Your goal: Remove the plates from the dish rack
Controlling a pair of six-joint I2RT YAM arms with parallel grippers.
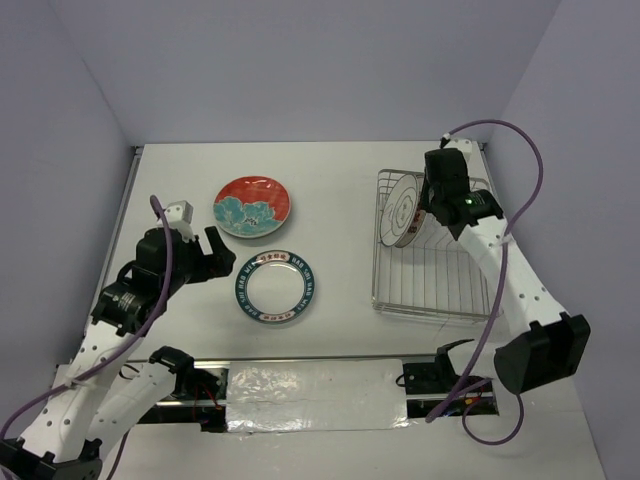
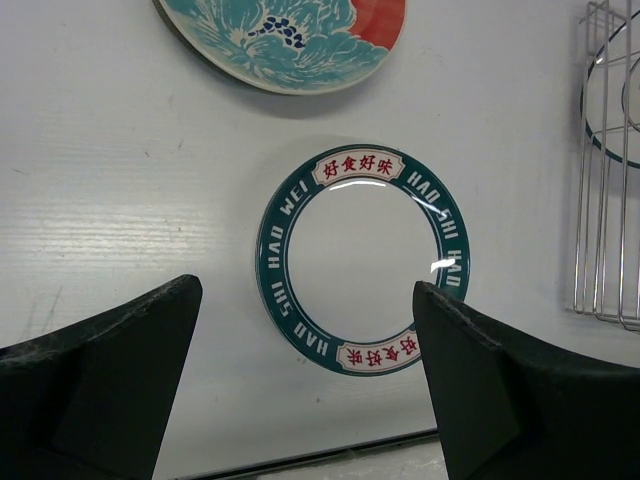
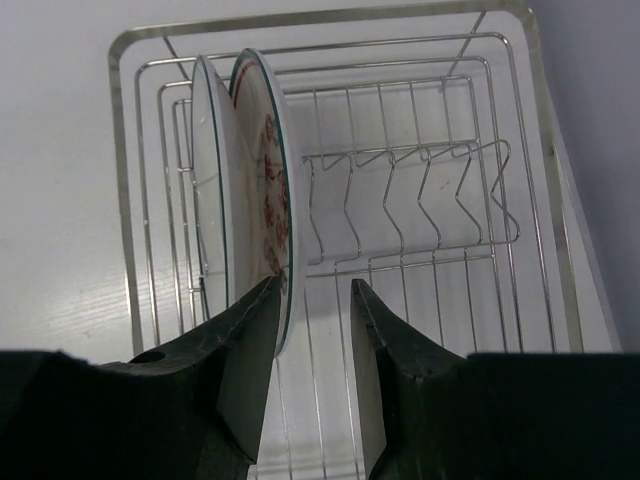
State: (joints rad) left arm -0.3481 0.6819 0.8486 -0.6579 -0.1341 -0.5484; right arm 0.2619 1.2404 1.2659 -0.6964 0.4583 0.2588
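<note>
The silver wire dish rack (image 1: 432, 290) stands at the right and also shows in the right wrist view (image 3: 440, 190). Two plates stand upright in its far-left slots (image 1: 403, 208). The nearer plate (image 3: 268, 170) is white with red marks. The one behind it (image 3: 208, 180) shows a pale face with a thin green edge. My right gripper (image 3: 313, 290) is closing, its jaws on either side of the nearer plate's rim, the left finger (image 3: 250, 340) close against it. The red flowered plate (image 1: 253, 207) and the white dark-rimmed plate (image 1: 277, 286) lie flat on the table. My left gripper (image 2: 305, 295) is open and empty, above the dark-rimmed plate (image 2: 275, 250).
The table's front edge strip (image 1: 310, 385) runs between the arm bases. Walls close in the table at the back and both sides. The rack's right part holds only bare tines (image 3: 420, 200). The rack's left edge (image 2: 600, 200) and the flowered plate (image 2: 290, 40) also show in the left wrist view.
</note>
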